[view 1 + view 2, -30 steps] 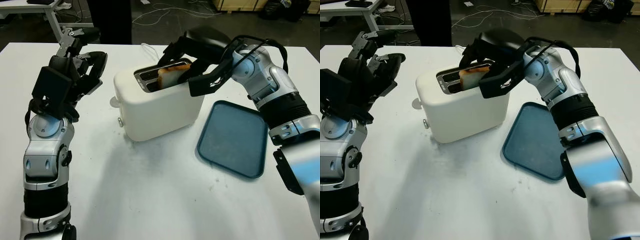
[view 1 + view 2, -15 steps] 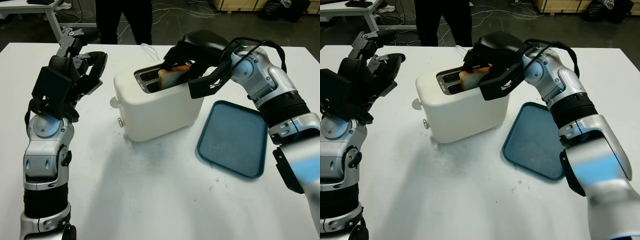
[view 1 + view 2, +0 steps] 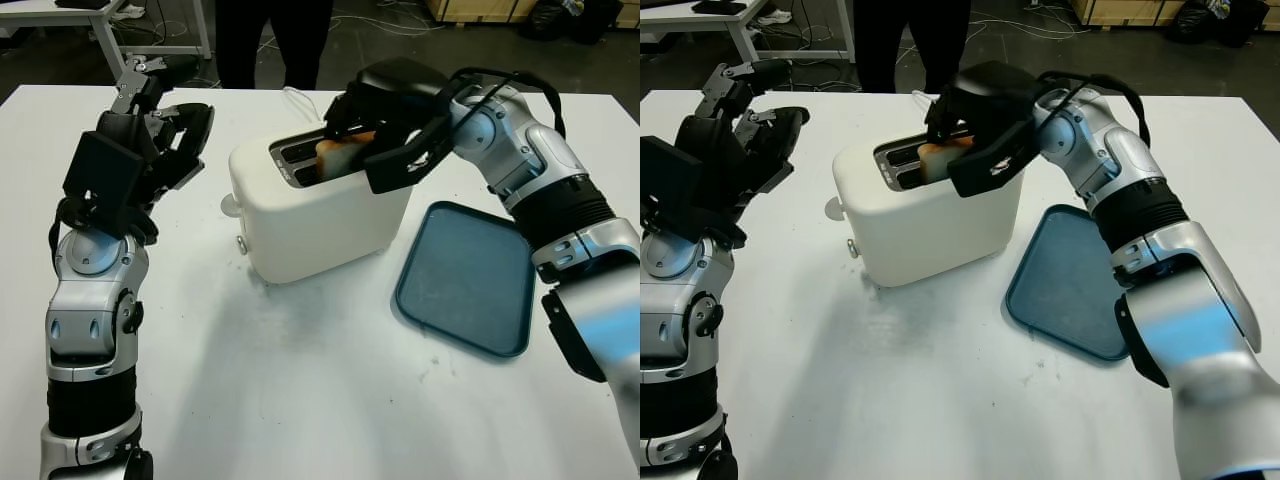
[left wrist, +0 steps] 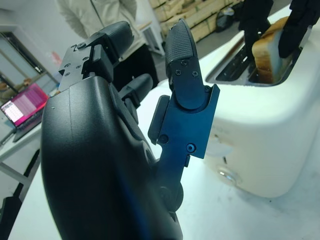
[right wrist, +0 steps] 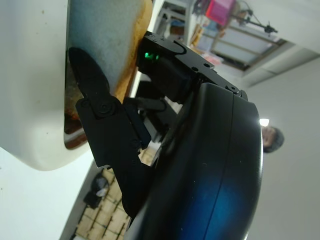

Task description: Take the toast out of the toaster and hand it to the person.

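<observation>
right hand (image 3: 385,120) reaching over the top of the white toaster (image 3: 320,205), fingers curling around the toast (image 3: 340,152) sticking up out of the slot nearest the tray. closing on the slice from both sides: one black finger (image 5: 102,107) over its pale face in the right wrist view, the rest of the hand closing in behind the crust. toast sitting partly inside the slot, tilted a little, top edge poking above the toaster's rim; also showing in the left wrist view (image 4: 267,50) with dark fingers on either side of it.

left hand (image 3: 150,140) hanging raised above the table (image 3: 300,400) to the left of the toaster, well apart from it, open and holding nothing.

toaster standing near the middle of the white table, second slot lying beside the one holding the toast. dark blue tray (image 3: 465,275) lying flat on the table just right of the toaster, under the right forearm.

person (image 3: 270,40) standing at the far edge of the table behind the toaster, dark trouser legs showing; lighter jacket (image 4: 100,15) showing in the left wrist view. cables (image 3: 330,20) trailing across the floor beyond the table.
</observation>
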